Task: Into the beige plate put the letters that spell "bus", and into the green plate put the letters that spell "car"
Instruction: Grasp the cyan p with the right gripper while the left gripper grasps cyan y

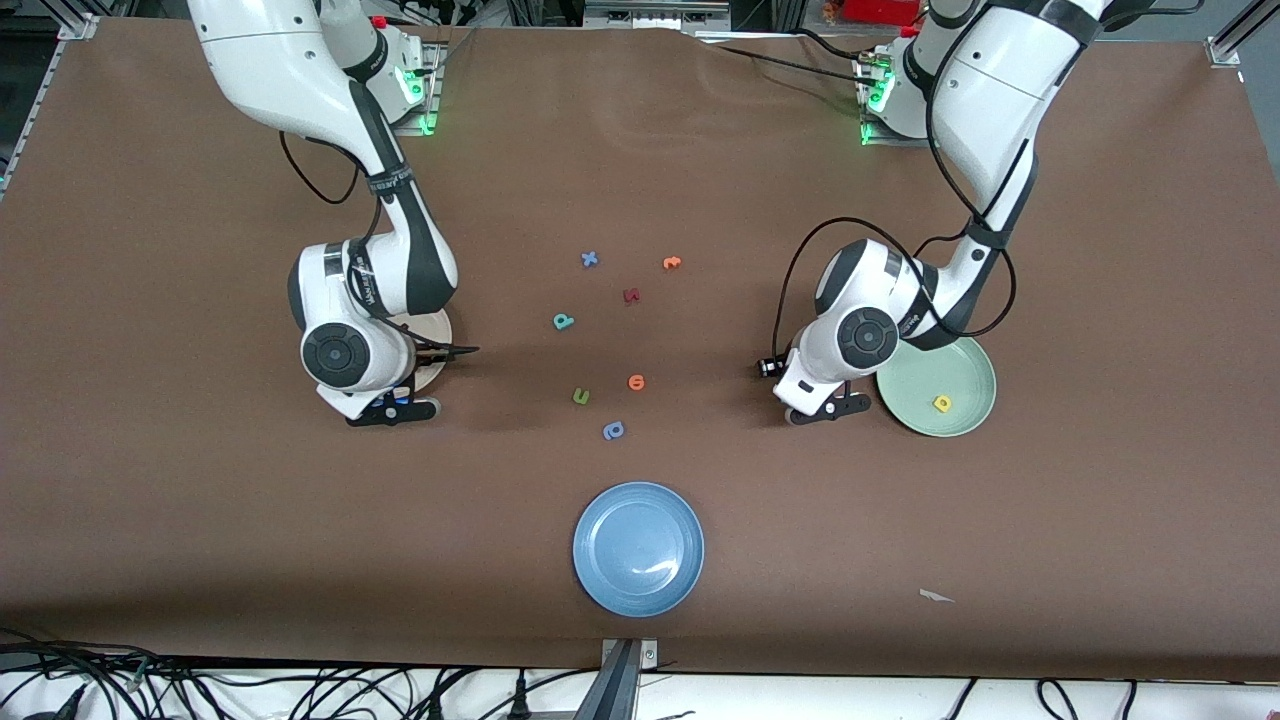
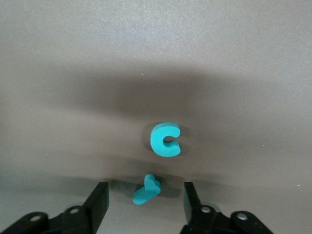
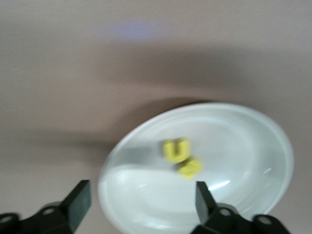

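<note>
Now my left gripper (image 2: 146, 202) — half-open around the teal "r" (image 2: 146, 189), beside the green plate (image 1: 960, 425); right gripper (image 3: 141, 197) wide, empty, over the beige plate (image 3: 253, 146).

High front camera faces both arm bases across the table (image 1: 200, 520); each wrist camera looks down closely, sharing small tabletop patches.
</note>
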Controlling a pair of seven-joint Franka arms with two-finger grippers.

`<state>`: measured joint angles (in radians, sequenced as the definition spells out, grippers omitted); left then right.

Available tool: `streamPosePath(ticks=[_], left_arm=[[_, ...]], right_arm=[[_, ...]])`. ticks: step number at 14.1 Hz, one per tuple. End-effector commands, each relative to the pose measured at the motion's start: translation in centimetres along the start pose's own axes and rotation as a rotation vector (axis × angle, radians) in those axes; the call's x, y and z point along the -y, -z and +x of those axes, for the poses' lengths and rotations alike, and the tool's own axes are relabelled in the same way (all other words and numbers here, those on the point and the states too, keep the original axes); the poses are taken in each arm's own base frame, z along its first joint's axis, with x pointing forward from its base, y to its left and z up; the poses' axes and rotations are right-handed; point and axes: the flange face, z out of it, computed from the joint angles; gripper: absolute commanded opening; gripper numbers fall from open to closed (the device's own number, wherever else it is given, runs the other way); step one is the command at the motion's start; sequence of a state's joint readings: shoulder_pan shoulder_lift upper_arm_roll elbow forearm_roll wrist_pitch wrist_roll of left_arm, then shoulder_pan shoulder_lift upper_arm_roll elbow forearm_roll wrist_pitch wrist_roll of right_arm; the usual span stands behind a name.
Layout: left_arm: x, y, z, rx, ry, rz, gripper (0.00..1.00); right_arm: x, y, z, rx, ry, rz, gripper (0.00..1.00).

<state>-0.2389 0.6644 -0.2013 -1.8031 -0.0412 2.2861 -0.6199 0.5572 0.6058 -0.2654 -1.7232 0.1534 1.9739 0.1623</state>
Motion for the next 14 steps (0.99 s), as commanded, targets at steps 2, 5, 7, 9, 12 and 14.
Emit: streamPosePath(ticks=[2,5,7,9,12,14], left_arm=[[-0.2,-0.7,0.2,-0.026,0.01,-0.019,0.63],[-0.2,-0.1,0.7,-0.036,0.014,-0.027,0.62],[-0.2,-0.2,0.7,-0.034,0.015,-0.027,0.61],[-0.2,-0.2,0.7,-0.034,0.017,-0.027,0.59],[-0.3,-0.3,0.7,-0.037,0.015,-0.028,0.45],[-0.3,-0.3,0.7,-0.041,0.015,-0.03,0.38]], right_arm=[[7.7,1.6,-2.7,0.0,-0.237,0.034,0.9],[11.4,1.6,-4.0,-0.053,-0.563,0.075,0.88],[12.8,0.7,-5.0,-0.083,-0.682,0.102,0.87],[14.1,-0.3,-5.9,-0.129,-0.825,0.155,0.87],[15.6,-0.9,-6.6,-0.129,-0.988,0.197,0.87],[17.0,-2.1,-7.9,-0.107,-1.024,0.192,0.82]])
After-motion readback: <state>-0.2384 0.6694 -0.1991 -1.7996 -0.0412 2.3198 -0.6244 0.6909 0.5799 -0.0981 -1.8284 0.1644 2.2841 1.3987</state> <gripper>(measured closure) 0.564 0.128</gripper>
